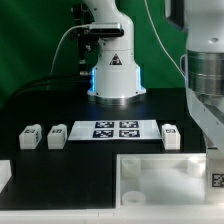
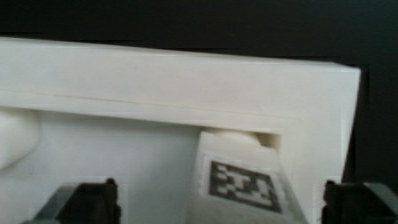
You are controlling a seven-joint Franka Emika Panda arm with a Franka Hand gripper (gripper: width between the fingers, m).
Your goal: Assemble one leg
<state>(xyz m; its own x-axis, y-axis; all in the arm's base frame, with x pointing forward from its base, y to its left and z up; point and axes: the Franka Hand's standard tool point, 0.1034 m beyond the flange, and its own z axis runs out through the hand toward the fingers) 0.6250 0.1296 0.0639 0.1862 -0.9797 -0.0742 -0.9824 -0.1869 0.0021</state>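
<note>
In the wrist view my gripper is open. Its two dark fingertips stand wide apart on either side of a white leg with a black-and-white tag, and do not touch it. That leg stands against the raised rim of the large white panel. In the exterior view the arm hangs over the panel's corner at the exterior view's right; the fingers do not show there. Two legs lie left of the marker board, and one leg lies right of it.
The robot's white base stands at the back centre, behind the marker board. A tag shows at the panel's right edge. The table is black, with a green backdrop behind it.
</note>
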